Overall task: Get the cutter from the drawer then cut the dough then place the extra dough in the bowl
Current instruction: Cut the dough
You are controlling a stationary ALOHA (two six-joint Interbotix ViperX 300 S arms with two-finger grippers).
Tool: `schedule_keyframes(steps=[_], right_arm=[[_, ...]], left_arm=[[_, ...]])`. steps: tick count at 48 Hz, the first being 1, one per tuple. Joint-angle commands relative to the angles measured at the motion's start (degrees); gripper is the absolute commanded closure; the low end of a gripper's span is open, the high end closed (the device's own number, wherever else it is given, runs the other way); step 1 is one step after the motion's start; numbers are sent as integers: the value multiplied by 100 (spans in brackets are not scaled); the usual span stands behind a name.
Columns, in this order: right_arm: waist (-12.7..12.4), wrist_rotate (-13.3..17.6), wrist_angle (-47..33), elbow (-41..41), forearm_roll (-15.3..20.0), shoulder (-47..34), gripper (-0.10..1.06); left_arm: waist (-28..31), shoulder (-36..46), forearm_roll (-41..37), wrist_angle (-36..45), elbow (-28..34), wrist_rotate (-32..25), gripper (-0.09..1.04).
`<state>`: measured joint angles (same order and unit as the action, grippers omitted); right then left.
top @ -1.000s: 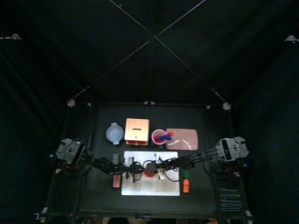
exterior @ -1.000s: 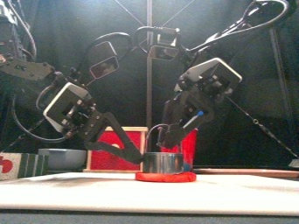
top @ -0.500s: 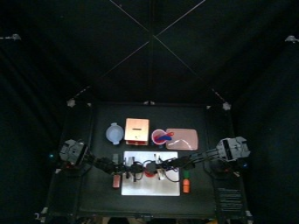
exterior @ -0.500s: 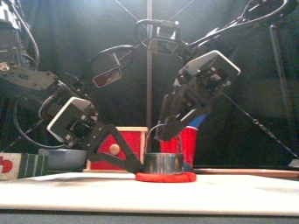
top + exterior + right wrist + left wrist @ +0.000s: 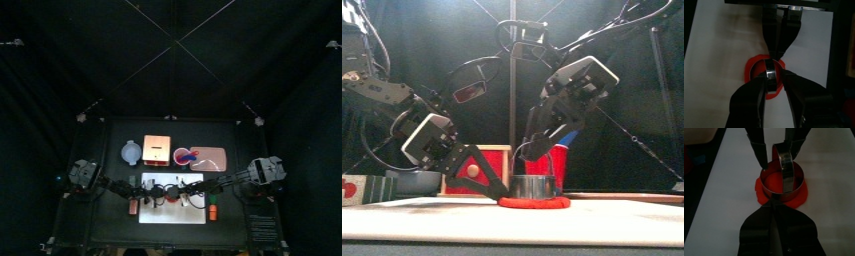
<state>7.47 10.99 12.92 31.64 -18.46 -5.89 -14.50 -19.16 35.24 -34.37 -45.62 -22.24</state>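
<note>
The round metal cutter (image 5: 533, 186) stands upright on the disc of red dough (image 5: 533, 202), its wall sunk into the dough so that a red rim shows all round its base, and both sit near the middle of the white cutting board (image 5: 181, 212) at the front of the counter (image 5: 107, 225). The right end effector (image 5: 773, 70) comes down from above and is closing on the cutter, with what looks like its wire handle between the jaws. The left end effector (image 5: 772, 207) reaches in low from the other side with its jaws pressed together and nothing between them; its tip rests at the near edge of the dough, just beside the cutter's wall, seemingly pinning the dough down. Behind the board stand the wooden box (image 5: 158, 150) and, beside it, the blue-grey bowl (image 5: 130, 152), well apart from the dough. I judge the cutting step to be in hand: the cutter is out of the drawer and bearing on the dough, while no scrap has reached the bowl. The next move probably calls for a firm press, then lifting the cutter straight up while the dough is held flat, so the outer ring can be peeled away.
</note>
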Motion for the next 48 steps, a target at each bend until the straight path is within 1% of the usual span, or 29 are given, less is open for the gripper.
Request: schedule_keyframes(steps=[1,13,18,23,29,38,43,48], right_arm=[[9,0,-9,-132,9,149,35],[18,-26,-9,-149,-35,167,49],[18,-26,0,-158,-35,308,50],[-9,-26,44,-158,-123,615,50],[-44,26,246,-79,-396,1116,50],[-176,70,747,378,-765,1740,50],[-237,79,967,729,-782,1986,50],[-264,88,1002,1222,-765,2171,50]], left_arm=[[18,0,26,62,0,0,45],[18,-9,44,70,0,-9,45],[18,-9,88,70,-9,-9,45],[18,-26,97,70,-9,-9,45],[18,-44,97,70,-18,-18,45],[18,-53,114,70,-18,-9,45],[18,0,167,70,-18,-18,45],[18,132,211,70,-9,-26,45]])
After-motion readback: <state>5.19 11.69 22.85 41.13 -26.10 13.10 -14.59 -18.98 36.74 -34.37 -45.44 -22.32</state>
